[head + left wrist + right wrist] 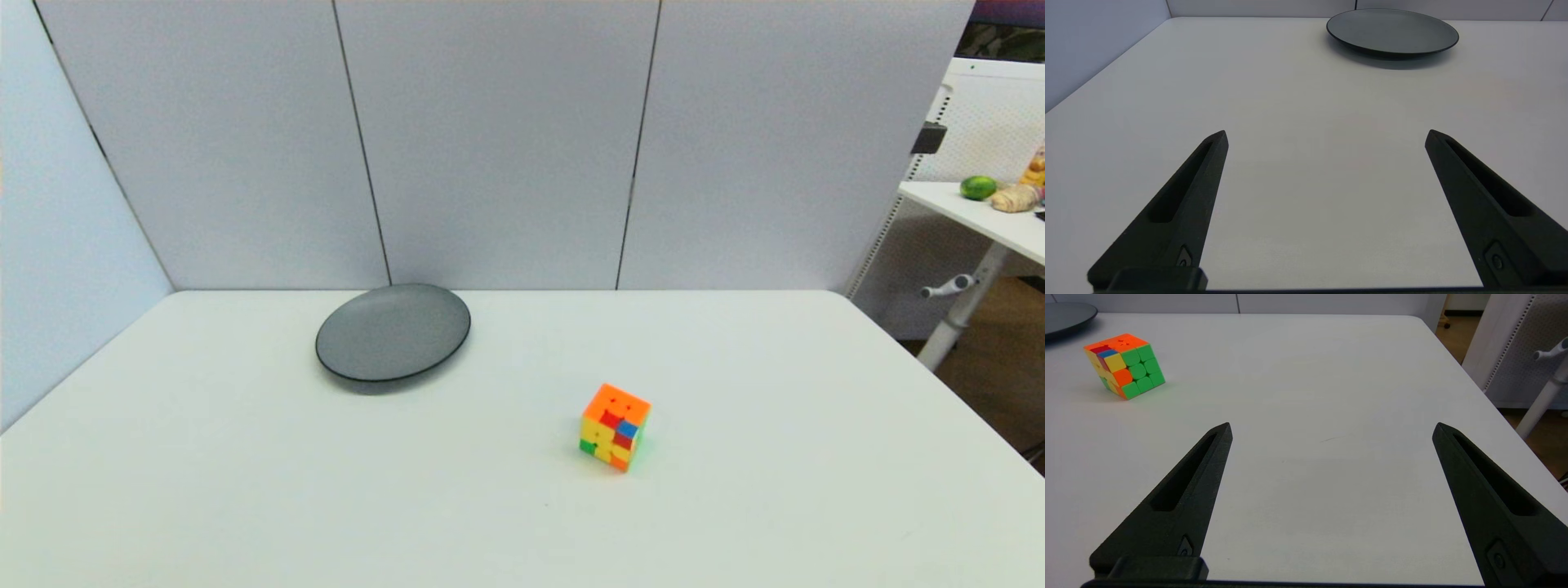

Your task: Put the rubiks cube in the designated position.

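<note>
The rubiks cube (615, 427) sits on the white table right of centre, orange face up, with yellow, red, blue and green squares on its sides; the right wrist view also shows the cube (1124, 365). A grey plate (393, 331) lies at the back left, seen too as the plate (1392, 31) in the left wrist view. My right gripper (1332, 426) is open over bare table, well short of the cube and to its right. My left gripper (1326, 134) is open with nothing between its fingers, well short of the plate. Neither arm shows in the head view.
Grey panel walls close the table's back and left sides. The table's right edge (1457, 359) drops to the floor. Beyond it stands another white desk (976, 214) with a green fruit and other items.
</note>
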